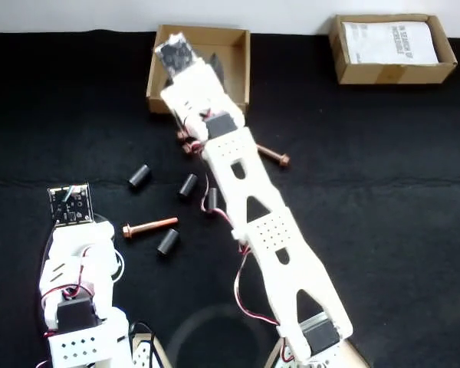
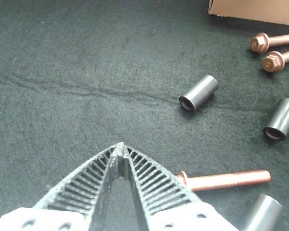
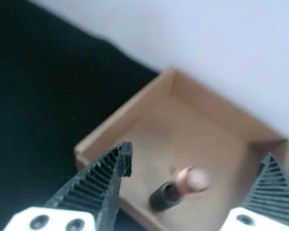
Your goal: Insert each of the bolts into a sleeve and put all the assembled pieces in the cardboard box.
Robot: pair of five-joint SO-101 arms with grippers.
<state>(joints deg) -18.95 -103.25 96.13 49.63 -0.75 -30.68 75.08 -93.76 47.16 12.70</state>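
Right gripper hangs wide over the cardboard box, assembled piece inside; the closed left gripper should next fetch a bolt.

The high camera looks down at a slant on the table. The left wrist camera sits close behind the left gripper, low over the table, and shares the loose bolt and sleeves with the high view. The right wrist camera looks down past the right gripper into the cardboard box, which the high view has at the table's far edge.

Printed sheet in the right-hand box, lettering too small to read
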